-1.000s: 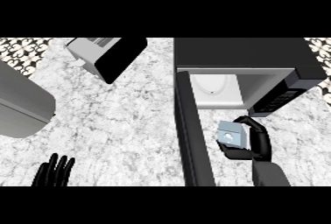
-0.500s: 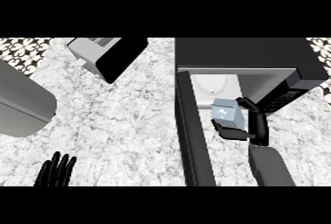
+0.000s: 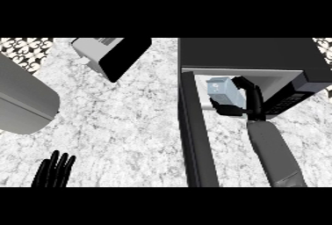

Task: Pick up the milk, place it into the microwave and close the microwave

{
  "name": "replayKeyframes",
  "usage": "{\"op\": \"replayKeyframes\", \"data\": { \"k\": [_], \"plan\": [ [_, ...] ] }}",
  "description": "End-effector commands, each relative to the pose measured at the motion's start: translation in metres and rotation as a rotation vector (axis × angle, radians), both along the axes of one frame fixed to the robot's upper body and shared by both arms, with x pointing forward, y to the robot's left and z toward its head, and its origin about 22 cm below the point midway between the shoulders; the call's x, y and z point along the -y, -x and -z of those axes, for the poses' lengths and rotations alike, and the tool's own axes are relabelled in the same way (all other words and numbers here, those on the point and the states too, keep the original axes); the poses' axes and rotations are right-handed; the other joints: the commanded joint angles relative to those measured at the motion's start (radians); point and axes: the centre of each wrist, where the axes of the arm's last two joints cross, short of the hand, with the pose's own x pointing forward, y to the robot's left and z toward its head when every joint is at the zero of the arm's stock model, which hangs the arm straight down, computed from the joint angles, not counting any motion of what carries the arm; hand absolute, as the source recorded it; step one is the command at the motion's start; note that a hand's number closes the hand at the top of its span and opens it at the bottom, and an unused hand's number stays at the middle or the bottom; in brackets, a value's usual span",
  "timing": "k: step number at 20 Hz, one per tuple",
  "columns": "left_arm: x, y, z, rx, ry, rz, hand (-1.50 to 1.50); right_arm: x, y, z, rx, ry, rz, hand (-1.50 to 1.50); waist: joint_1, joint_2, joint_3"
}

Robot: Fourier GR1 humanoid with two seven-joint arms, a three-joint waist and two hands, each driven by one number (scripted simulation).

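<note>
The milk (image 3: 219, 89) is a small pale blue-grey carton, held at the mouth of the open microwave (image 3: 246, 55) at the upper right. My right hand (image 3: 245, 97) is shut on it, fingers and thumb curled round its right side and bottom. The carton sits just inside the light cavity. The microwave's dark door (image 3: 196, 132) swings out toward me, left of my right forearm. My left hand (image 3: 55, 170) rests open at the lower left, fingers up, far from the milk.
A toaster-like grey and black appliance (image 3: 111, 55) stands at the top, left of the microwave. A large grey rounded object (image 3: 23, 103) fills the left edge. Marble counter (image 3: 123, 132) lies between them.
My right hand has carried the milk up and away from me, from in front of the microwave into its opening. The left hand has stayed still.
</note>
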Motion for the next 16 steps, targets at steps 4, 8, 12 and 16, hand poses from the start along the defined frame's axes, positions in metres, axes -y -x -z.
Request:
{"op": "replayKeyframes", "data": {
  "k": [4,8,12,16],
  "plan": [
    [-0.001,-0.019,0.001,0.009,0.0,0.022,-1.5,0.021,-0.035,-0.024,-0.022,0.116,0.096,1.5,0.015,0.012,0.001],
    [-0.009,-0.004,0.008,0.01,-0.002,0.042,-1.5,0.017,-0.041,-0.028,0.001,0.213,0.168,1.5,0.049,0.022,0.001],
    [-0.007,-0.016,0.01,-0.015,-0.107,0.005,-1.5,0.021,-0.052,-0.043,0.013,0.278,0.264,1.5,0.055,0.029,0.002],
    [-0.012,-0.011,0.006,-0.021,-0.137,0.017,-1.5,0.022,-0.057,-0.05,0.054,0.278,0.354,1.5,0.075,0.033,0.003]
  ]
}}
